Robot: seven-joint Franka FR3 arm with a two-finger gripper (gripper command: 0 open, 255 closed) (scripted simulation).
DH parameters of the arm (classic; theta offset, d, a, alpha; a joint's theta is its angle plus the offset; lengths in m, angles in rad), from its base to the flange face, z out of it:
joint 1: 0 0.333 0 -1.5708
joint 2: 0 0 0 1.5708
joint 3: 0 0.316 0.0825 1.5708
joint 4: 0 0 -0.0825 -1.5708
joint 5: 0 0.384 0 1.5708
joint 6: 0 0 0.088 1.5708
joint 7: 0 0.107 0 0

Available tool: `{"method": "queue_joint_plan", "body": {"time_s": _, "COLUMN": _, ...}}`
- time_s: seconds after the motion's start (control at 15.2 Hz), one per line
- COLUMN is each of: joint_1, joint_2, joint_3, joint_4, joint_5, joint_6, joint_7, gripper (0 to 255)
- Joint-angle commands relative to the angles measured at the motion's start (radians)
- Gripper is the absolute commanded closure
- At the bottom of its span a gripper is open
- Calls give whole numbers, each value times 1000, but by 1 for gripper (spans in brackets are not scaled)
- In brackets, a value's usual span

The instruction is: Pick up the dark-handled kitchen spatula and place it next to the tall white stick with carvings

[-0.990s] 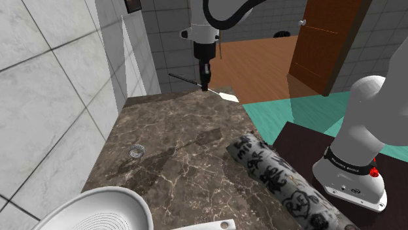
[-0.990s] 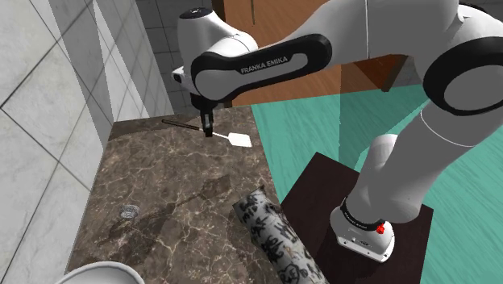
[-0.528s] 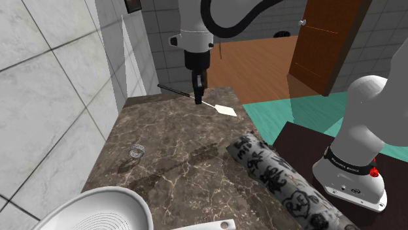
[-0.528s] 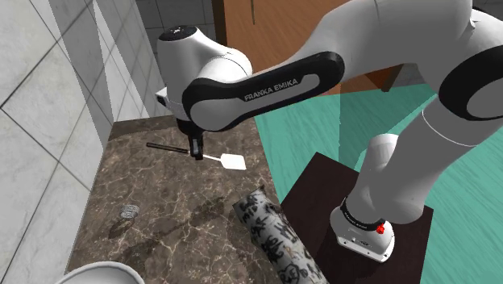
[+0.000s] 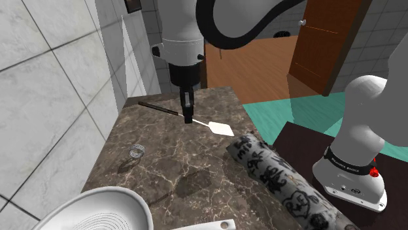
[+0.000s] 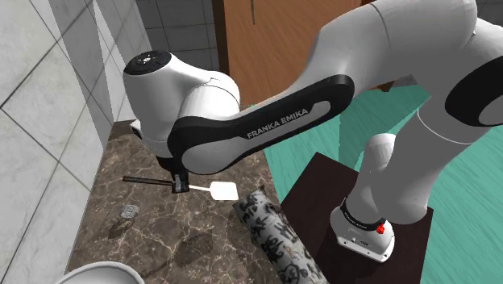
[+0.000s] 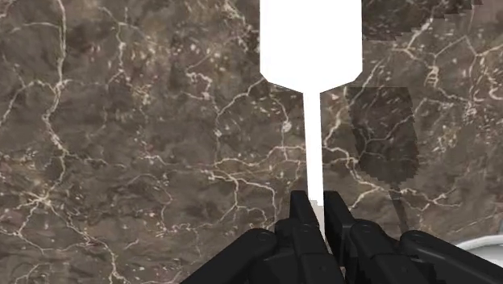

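Observation:
My gripper [image 5: 188,119] is shut on the spatula's thin white shaft and holds it level above the brown marble counter [image 5: 163,166]. The spatula's dark handle [image 5: 157,108] sticks out toward the tiled wall, and its white blade [image 5: 221,128] points toward the counter's outer edge. In the wrist view the blade [image 7: 310,40] extends straight out from the gripper [image 7: 316,214]. The carved stick [image 5: 281,180] is a pale grey cylinder with black markings, lying along the counter's outer edge, a short way from the blade. In the second exterior view the gripper [image 6: 179,187] and blade [image 6: 222,191] hang just beyond the stick's [image 6: 274,234] far end.
A small metal ring [image 5: 136,151] sits in the counter near the wall. A white ribbed bowl [image 5: 98,208] stands at the near end. Tiled wall [image 5: 52,85] borders the counter. The robot's dark stand [image 5: 307,140], teal floor and a wooden door [image 5: 327,39] lie beyond the outer edge.
The gripper has carried the spatula from the counter's far end toward the near side, coming closer to the carved stick. Its hold has stayed shut throughout.

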Motion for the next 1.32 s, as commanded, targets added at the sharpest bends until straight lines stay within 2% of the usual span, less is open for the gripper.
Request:
{"method": "queue_joint_plan", "body": {"time_s": 0.0, "joint_1": 21, "joint_2": 23, "joint_3": 28, "joint_4": 19, "joint_5": -6, "joint_6": 4, "joint_7": 53, "gripper": 255}}
{"method": "queue_joint_plan", "body": {"time_s": 0.66, "joint_1": 137, "joint_2": 189, "joint_3": 147, "joint_4": 213, "joint_5": -77, "joint_6": -32, "joint_7": 314, "gripper": 255}}
{"method": "queue_joint_plan", "body": {"time_s": 1.25, "joint_1": 287, "joint_2": 423, "joint_3": 208, "joint_4": 510, "joint_5": -192, "joint_6": -120, "joint_7": 534, "gripper": 255}}
